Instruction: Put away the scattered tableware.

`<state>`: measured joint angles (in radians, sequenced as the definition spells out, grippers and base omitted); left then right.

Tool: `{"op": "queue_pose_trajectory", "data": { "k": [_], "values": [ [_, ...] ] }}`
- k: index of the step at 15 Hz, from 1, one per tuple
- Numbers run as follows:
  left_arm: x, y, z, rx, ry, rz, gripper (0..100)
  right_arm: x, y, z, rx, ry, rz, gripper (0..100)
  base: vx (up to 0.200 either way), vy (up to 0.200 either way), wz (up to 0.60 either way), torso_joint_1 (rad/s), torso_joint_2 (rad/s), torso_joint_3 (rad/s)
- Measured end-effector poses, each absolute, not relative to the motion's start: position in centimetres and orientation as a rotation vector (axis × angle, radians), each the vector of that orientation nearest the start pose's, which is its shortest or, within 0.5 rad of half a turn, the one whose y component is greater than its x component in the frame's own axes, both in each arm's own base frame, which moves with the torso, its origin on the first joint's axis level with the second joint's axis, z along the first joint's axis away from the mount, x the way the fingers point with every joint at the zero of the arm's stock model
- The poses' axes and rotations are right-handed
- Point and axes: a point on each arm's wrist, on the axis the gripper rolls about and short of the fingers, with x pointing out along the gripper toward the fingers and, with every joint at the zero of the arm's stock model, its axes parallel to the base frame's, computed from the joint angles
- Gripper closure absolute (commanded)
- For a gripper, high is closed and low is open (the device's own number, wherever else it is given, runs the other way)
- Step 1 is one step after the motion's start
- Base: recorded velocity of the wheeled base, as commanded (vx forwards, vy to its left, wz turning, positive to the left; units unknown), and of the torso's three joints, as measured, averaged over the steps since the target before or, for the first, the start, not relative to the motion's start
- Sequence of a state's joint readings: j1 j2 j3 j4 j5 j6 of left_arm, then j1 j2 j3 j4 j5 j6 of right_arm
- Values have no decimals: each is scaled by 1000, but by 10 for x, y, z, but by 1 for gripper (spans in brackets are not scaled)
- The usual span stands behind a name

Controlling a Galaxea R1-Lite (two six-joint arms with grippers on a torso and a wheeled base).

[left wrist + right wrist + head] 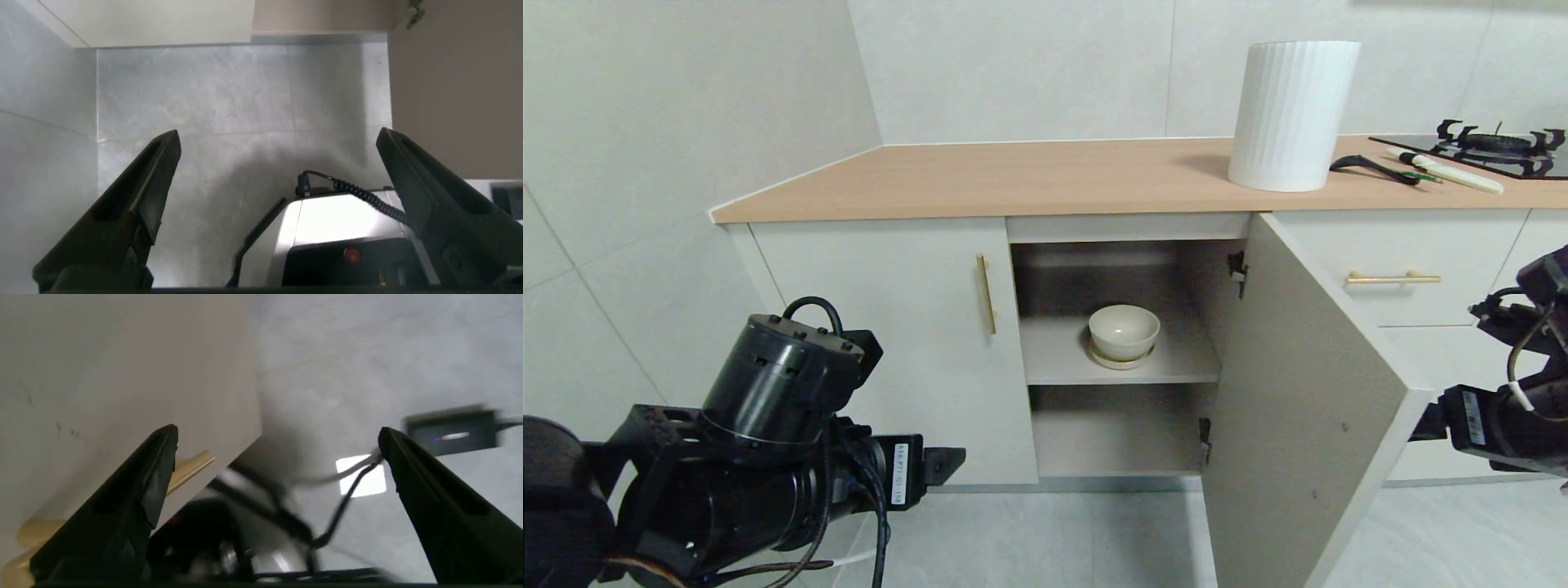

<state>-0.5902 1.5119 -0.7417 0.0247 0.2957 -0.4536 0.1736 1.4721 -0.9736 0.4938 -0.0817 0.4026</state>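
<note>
Your cream ceramic bowl [1124, 331] sits on a matching saucer [1119, 360] on the cupboard's upper shelf [1054, 351], centre frame. Your left hand [278, 139] and right hand [278, 434] both gape empty. Next, probably swing the open cupboard door closed with your right hand.

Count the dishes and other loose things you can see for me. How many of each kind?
Bowl: 1
Plate under the bowl: 1
White ribbed canister: 1
Utensils on the counter: 2, black utensil and cream utensil
Total: 5
</note>
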Motion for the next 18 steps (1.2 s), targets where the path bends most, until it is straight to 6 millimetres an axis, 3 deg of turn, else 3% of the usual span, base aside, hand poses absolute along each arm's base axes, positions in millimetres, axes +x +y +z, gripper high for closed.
{"op": "queue_pose_trajectory", "data": {
  "k": [6,10,18],
  "values": [
    [195,-124,160,-89,761,-112,0,226,81,175,272,930,19,0,0,0,0,0,0,0],
    [194,-124,161,-89,758,-116,0,232,94,161,254,933,54,0,0,0,0,0,0,0],
    [193,-123,164,-95,746,-119,0,273,134,158,208,798,214,0,0,0,0,0,0,0]
  ]
}}
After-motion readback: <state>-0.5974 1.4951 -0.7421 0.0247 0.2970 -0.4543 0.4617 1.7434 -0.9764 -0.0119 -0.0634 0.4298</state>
